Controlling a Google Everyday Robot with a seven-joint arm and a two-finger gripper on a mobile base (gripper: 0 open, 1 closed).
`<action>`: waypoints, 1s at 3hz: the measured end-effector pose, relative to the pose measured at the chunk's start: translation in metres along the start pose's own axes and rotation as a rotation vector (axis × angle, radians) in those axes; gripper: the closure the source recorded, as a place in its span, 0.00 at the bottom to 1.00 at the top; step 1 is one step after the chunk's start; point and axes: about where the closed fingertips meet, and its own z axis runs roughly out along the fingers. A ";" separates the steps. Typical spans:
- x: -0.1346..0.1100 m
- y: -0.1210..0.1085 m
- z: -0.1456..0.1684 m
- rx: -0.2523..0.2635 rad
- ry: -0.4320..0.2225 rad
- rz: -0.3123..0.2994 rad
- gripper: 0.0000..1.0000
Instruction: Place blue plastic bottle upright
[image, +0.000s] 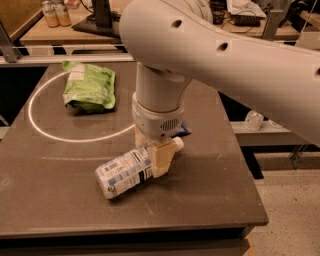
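The blue plastic bottle (124, 173) lies on its side on the dark table (60, 200). Its white cap (178, 143) points right and back, and its base points to the front left. My gripper (160, 161) hangs straight down from the big white arm (210, 55) and sits over the bottle's shoulder, just behind the cap. It covers that part of the bottle. The bottle rests on the table.
A green bag (89, 86) lies at the back left inside a white ring (37, 127) marked on the table. A flat dark blue packet (183, 131) peeks out behind the arm. Small clear pump bottles (254, 120) stand on a low shelf to the right. The table's edge is close on the right and front.
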 end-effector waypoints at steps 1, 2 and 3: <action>-0.009 -0.002 -0.013 0.028 0.032 -0.022 0.70; -0.026 -0.002 -0.059 0.191 0.018 -0.066 0.95; -0.032 -0.009 -0.072 0.258 0.012 -0.079 1.00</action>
